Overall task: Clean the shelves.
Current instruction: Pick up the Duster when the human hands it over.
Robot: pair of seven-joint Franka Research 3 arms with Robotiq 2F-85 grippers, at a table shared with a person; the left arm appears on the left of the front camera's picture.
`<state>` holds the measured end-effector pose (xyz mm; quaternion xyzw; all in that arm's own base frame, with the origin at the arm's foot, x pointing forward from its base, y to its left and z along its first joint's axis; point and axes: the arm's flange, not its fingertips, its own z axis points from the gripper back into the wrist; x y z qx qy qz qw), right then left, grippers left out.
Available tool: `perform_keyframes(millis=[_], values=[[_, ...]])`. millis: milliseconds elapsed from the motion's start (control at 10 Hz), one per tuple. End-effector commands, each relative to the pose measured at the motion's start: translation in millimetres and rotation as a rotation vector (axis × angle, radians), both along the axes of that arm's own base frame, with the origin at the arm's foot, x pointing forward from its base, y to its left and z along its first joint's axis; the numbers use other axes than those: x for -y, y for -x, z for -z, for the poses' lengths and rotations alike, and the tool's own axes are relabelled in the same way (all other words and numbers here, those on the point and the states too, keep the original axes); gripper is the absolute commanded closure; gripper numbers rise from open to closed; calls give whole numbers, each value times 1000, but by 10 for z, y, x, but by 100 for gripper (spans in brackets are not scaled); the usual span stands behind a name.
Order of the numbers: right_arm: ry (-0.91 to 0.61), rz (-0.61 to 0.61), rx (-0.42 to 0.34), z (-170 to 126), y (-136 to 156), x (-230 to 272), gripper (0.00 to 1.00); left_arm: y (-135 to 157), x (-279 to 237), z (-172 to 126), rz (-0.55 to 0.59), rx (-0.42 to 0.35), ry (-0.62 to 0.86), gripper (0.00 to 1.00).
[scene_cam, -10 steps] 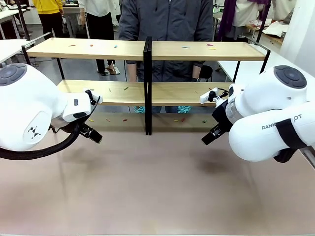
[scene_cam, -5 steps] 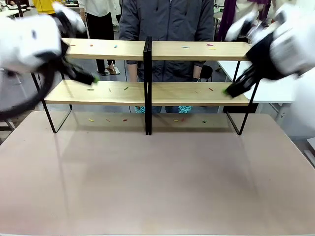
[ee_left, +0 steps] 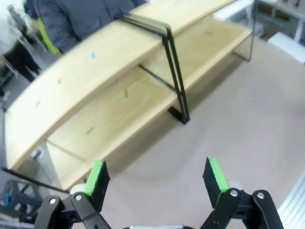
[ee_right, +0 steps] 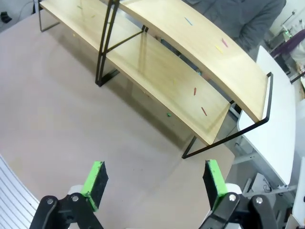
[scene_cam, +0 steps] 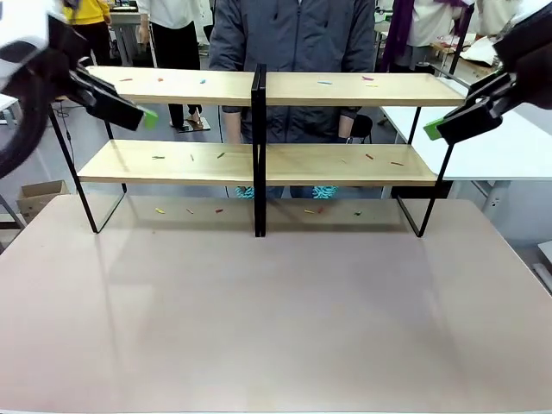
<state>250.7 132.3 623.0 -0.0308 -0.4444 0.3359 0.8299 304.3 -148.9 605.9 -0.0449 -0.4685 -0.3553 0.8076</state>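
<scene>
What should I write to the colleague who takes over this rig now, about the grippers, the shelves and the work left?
Left gripper: open, empty, high by the left end of the shelves.
Right gripper: open, empty, high by the right end.
Small coloured scraps lie on both tiers and on the table under them.
Done: nothing visible. Left: clear every scrap.

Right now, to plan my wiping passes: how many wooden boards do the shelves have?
4. Upper left board, upper right board, lower left board and lower right board, two per tier either side of the black centre post. None seems hidden.
</scene>
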Motion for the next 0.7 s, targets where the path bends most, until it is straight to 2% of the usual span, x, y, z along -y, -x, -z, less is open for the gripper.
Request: perform_keyframes(millis=[0,300,400,600], values=[[-33,65,11,-45,-86,-29,0,-166,127,-88,-60,-85,-21,0],[-106,110,-12,-93,-140,-88,0,-273,119,-111,-135,-203,27,0],[-168,141,-27,-154,-142,-104,0,-260,89,-138,-139,-180,114,0],[-247,156,-17,-265,-72,-133,0,-184,3,-185,-192,-133,193,0]])
